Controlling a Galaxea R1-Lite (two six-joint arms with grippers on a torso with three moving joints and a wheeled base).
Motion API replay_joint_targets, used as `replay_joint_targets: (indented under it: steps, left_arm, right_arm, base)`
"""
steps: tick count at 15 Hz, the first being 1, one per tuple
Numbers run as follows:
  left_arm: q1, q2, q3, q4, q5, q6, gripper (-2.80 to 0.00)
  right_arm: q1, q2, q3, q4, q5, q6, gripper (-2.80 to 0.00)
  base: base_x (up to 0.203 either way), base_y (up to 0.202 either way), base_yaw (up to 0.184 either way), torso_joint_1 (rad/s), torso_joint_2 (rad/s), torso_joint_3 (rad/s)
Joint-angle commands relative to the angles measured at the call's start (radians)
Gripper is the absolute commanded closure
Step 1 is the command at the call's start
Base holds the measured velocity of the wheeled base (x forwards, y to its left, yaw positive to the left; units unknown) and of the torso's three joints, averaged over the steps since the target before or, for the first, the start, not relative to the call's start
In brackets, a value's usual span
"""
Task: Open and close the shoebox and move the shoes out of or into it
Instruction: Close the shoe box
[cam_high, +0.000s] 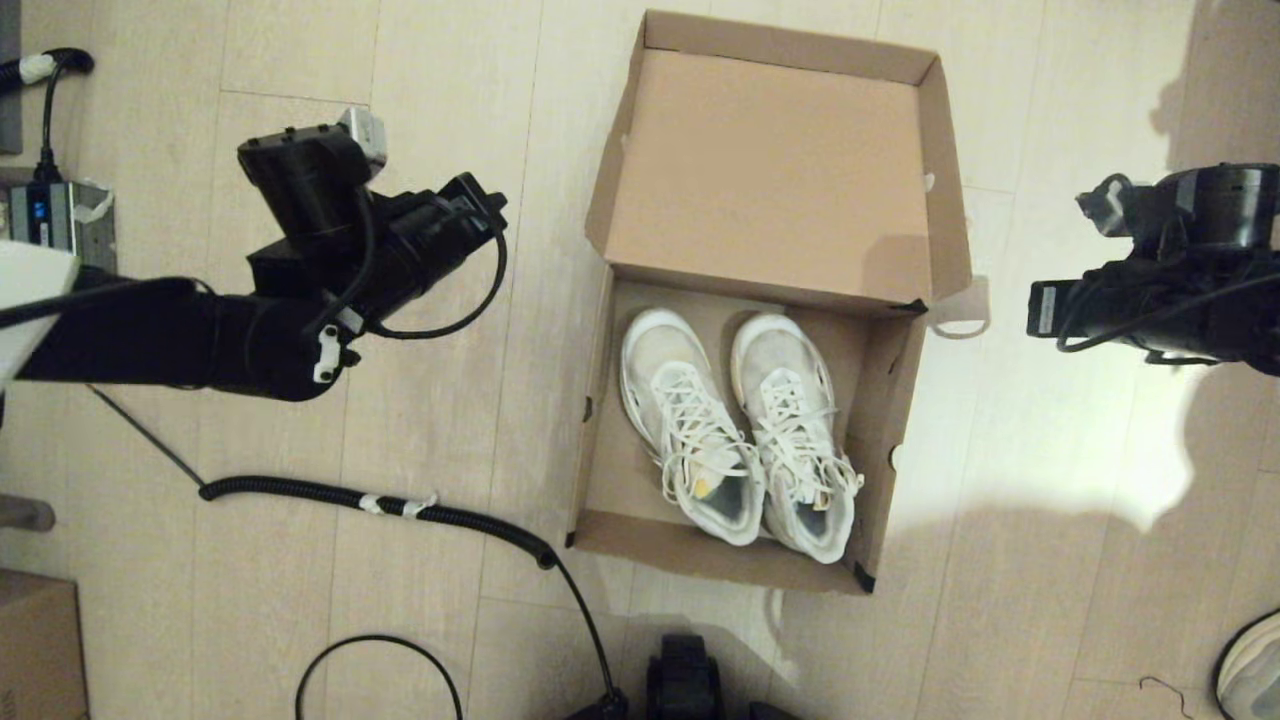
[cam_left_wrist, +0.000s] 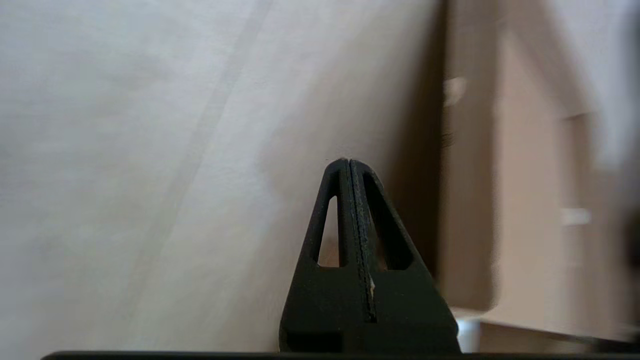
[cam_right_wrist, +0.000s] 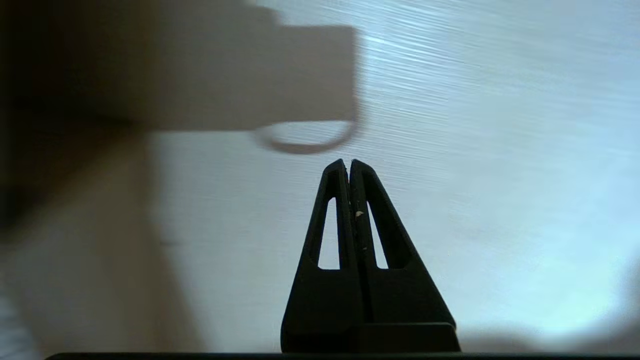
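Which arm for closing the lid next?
Probably right: the right gripper, shut, points at the floor beside the shoebox hinge. The left gripper, also shut, sits farther off. Shoes are inside.

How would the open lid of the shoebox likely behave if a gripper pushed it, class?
The lid of the shoebox is thin cardboard, so it probably swings on its hinge and flexes. The box looks light and may slide on the smooth floor.

The left arm reaches in from the left, its gripper with jaws pressed together; the right arm sits at the right edge, its gripper likewise closed, holding nothing.
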Motion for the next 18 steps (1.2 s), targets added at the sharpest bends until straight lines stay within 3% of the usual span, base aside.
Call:
replay_joint_targets:
  steps: [1, 3, 4, 8, 11, 14, 18]
  left_arm:
    - [0.003, 0.055, -0.052, -0.02, -0.082, -0.084, 0.0]
    - [0.008, 0.074, -0.062, -0.079, -0.184, -0.162, 0.0]
    - [0.01, 0.088, -0.069, -0.086, -0.205, -0.169, 0.0]
    - [-0.006, 0.165, -0.189, -0.045, -0.228, -0.22, 0.0]
    - [-0.017, 0.222, -0.273, -0.001, -0.257, -0.228, 0.0]
    - [-0.018, 0.246, -0.279, 0.013, -0.332, -0.228, 0.0]
    - [-0.033, 0.278, -0.311, 0.015, -0.403, -0.228, 0.0]
  right_arm:
    - [0.004, -0.018, -0.015, 0.0, 0.202, 0.079, 0.0]
    - [0.003, 0.0, -0.038, -0.004, 0.36, 0.274, 0.0]
    - [0.003, 0.017, -0.043, -0.013, 0.402, 0.31, 0.0]
    - [-0.004, 0.068, 0.016, -0.164, 0.476, 0.314, 0.0]
    - [-0.066, 0.092, 0.069, -0.262, 0.697, 0.327, 0.0]
    - [-0.146, 0.141, 0.077, -0.347, 0.888, 0.416, 0.0]
    - [-0.137, 0.204, 0.067, -0.487, 0.904, 0.489, 0.0]
  base:
    - [0.0, 0.0, 0.0, 0.0, 0.0, 0.0]
    - [0.0, 0.0, 0.0, 0.0, 0.0, 0.0]
    - [0.0, 0.0, 0.0, 0.0, 0.0, 0.0]
    - [0.0, 0.0, 0.0, 0.0, 0.0, 0.0]
    - [0.0, 0.0, 0.0, 0.0, 0.0, 0.0]
    - [0.0, 0.0, 0.0, 0.0, 0.0, 0.0]
    - [0.0, 0.0, 0.0, 0.0, 0.0, 0.0]
